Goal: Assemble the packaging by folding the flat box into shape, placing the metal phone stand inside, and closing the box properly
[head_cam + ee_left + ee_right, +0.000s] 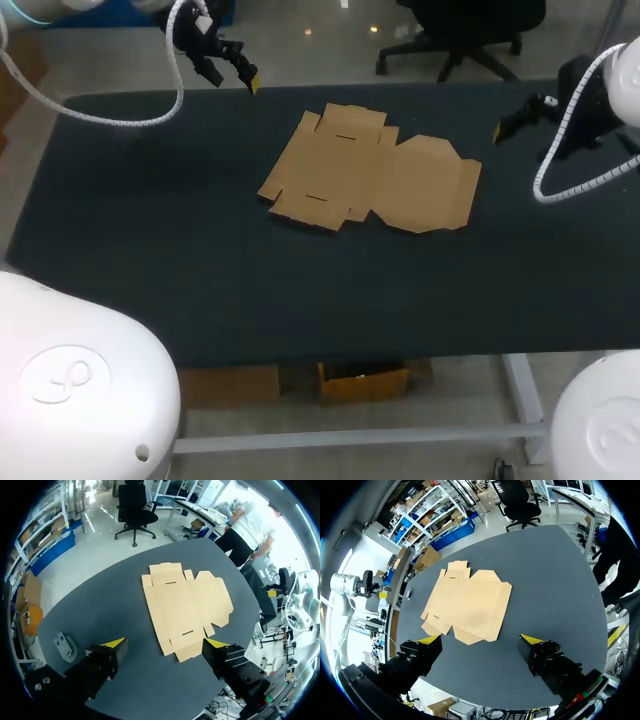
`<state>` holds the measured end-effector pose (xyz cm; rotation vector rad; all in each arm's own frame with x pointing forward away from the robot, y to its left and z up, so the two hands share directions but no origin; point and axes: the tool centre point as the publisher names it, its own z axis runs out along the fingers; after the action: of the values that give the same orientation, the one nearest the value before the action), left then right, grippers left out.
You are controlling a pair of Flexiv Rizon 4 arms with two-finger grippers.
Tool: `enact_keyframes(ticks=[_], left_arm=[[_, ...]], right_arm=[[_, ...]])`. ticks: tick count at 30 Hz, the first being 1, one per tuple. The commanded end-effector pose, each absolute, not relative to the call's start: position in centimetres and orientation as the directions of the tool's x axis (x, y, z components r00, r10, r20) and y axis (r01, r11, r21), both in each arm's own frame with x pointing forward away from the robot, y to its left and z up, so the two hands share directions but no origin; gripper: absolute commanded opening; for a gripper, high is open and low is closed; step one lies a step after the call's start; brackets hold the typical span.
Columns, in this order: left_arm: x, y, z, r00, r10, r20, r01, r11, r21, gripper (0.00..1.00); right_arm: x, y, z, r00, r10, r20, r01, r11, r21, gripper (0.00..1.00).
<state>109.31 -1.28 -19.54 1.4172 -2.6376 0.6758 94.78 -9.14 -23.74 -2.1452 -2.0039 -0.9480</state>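
While the flat box (370,170) lies on the bench (150,250), left gripper (228,70) and right gripper (510,118) hover clear. Both have fingers spread.

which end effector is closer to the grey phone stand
The left end effector: the phone stand lies just beside its finger, while the right end effector sits across the flat box from it.

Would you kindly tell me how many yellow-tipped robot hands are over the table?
2. The left hand is open at the far-left edge of the dark table; the right hand, also open, near its far-right corner. Neither touches the flat brown cardboard box.
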Motion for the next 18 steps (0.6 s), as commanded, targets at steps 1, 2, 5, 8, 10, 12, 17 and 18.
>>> enact_keyframes(ticks=[1,2,5,8,10,12,17,18], left_arm=[[110.5,-1.2,-20.3,-0.565,-0.769,0.300,-0.821,0.488,-0.297,1.00],[110.4,-1.2,-20.5,-0.560,-0.770,0.306,-0.825,0.481,-0.297,1.00],[109.9,-1.0,-20.6,-0.519,-0.785,0.339,-0.847,0.416,-0.332,1.00],[109.2,-0.8,-20.7,-0.495,-0.780,0.384,-0.859,0.371,-0.352,1.00],[108.6,-0.9,-20.9,-0.485,-0.778,0.400,-0.865,0.358,-0.352,1.00],[108.1,-0.9,-20.9,-0.482,-0.774,0.411,-0.867,0.355,-0.350,1.00],[107.4,-1.0,-21.1,-0.462,-0.756,0.464,-0.881,0.332,-0.337,1.00],[107.3,-1.0,-21.1,-0.458,-0.752,0.474,-0.884,0.328,-0.334,1.00]], right_arm=[[94.7,-9.3,-23.6,-0.033,0.884,0.466,0.922,-0.153,0.356,1.00],[94.7,-9.3,-23.6,-0.033,0.884,0.466,0.922,-0.153,0.356,1.00],[94.7,-9.3,-23.6,-0.033,0.884,0.466,0.922,-0.153,0.356,1.00],[94.7,-9.3,-23.6,-0.033,0.884,0.466,0.922,-0.153,0.356,1.00],[94.7,-9.3,-23.6,-0.033,0.884,0.466,0.922,-0.153,0.356,1.00],[94.7,-9.3,-23.6,-0.033,0.884,0.466,0.922,-0.153,0.356,1.00],[94.7,-9.3,-23.6,-0.033,0.884,0.466,0.922,-0.153,0.356,1.00],[94.7,-9.3,-23.6,-0.033,0.884,0.466,0.922,-0.153,0.356,1.00]])
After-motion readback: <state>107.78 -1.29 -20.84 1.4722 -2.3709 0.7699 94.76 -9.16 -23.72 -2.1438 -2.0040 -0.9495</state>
